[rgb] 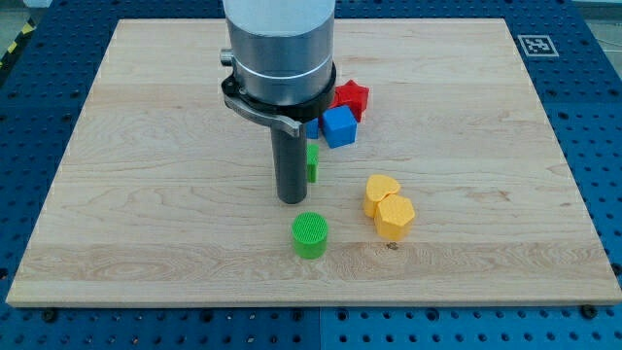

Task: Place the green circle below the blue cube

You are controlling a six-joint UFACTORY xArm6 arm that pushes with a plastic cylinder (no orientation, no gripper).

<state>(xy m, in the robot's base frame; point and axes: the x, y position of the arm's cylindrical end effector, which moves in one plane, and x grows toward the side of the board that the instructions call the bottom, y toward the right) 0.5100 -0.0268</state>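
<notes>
Bright, even overhead light; sharp focus, soft short shadows, no glare.

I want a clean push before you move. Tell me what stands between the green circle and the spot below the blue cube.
A second green block, partly hidden behind my rod, sits just below the blue cube, between it and the green circle. My tip stands just above the circle, slightly to the view's left. Nothing else visible lies on that line.

Robotics lab: wooden board (pixel 146 194) on blue perforated bench (pixel 593 107), fiducial tag (pixel 535 45).
</notes>
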